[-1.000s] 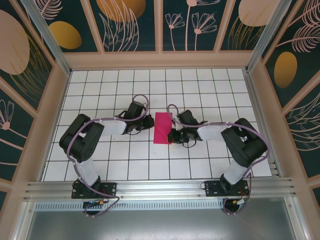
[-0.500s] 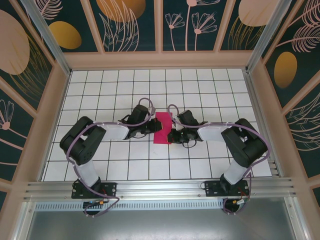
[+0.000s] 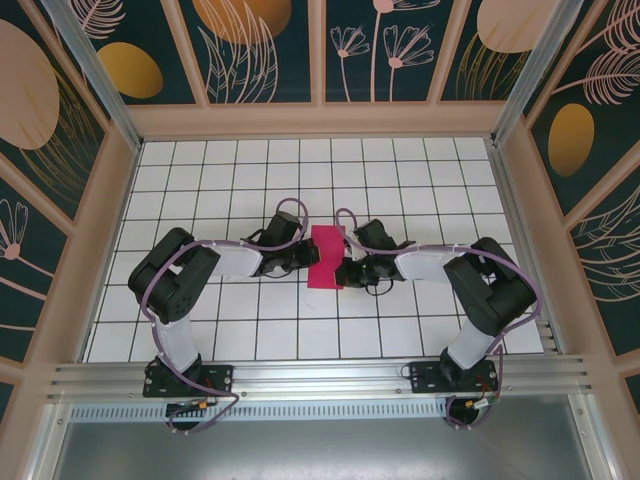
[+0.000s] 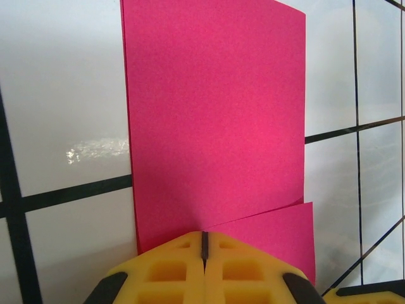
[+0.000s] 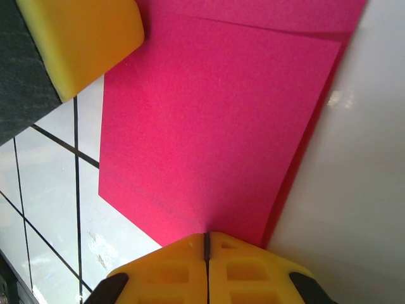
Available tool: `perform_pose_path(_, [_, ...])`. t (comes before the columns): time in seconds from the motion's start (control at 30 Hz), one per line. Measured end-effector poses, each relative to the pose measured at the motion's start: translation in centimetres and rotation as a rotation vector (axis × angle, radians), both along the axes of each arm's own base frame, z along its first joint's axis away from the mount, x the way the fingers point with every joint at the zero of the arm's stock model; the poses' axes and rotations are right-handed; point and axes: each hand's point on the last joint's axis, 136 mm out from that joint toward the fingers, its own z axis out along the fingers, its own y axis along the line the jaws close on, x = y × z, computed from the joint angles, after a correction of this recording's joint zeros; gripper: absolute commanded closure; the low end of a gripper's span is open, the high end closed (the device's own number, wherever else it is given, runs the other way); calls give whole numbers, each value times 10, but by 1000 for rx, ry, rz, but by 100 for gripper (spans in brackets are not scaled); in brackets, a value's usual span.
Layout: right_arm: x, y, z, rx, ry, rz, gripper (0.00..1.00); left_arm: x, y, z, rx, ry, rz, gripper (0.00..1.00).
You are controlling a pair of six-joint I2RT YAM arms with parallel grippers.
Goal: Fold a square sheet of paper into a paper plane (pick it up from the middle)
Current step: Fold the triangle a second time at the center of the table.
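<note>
1. Magenta-pink folded sheet of thin paper (image 4: 215,114) was matt, with a fine, faintly grainy surface.
2. White black-lined table top (image 4: 63,82) was smooth and glossy and carried bright reflections.
3. Yellow moulded fingers (image 4: 168,275) of the left gripper (image 4: 204,239) and right gripper (image 5: 206,239) looked like smooth plastic with a dull sheen.
4. Silver rail (image 3: 320,378) at the near edge appeared to be brushed metal.

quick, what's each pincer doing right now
left pincer: closed, tips at the edge of the pink paper; grip cannot be told
right pincer: closed, tips at its other edge; grip cannot be told
</note>
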Motion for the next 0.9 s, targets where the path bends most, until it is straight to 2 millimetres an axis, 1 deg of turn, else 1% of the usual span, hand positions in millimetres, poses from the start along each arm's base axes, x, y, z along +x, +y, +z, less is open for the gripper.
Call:
perform_pose_path(0.07, [2, 3, 4, 2, -2, 2, 93, 0, 0, 0, 0, 1, 0, 99])
perform_pose_path(0.2, [12, 16, 19, 29, -32, 15, 93, 0, 0, 0, 0, 1, 0, 99])
perform_pose_path(0.27, [18, 22, 21, 35, -41, 19, 93, 0, -1, 0, -1, 2, -2, 99])
perform_pose_path(0.33, [23, 27, 19, 33, -39, 21, 93, 1, -1, 0, -2, 2, -2, 99])
perform_pose_path(0.53, [26, 30, -1, -4, -1, 20, 94, 1, -2, 0, -3, 2, -2, 99])
perform_pose_path(0.7, [32, 32, -1, -13, -16, 23, 94, 1, -2, -1, -1, 3, -2, 99])
perform_pose_path(0.9, [32, 30, -3, -12, -34, 37, 94, 3, 0, -1, 13, 3, 8, 99])
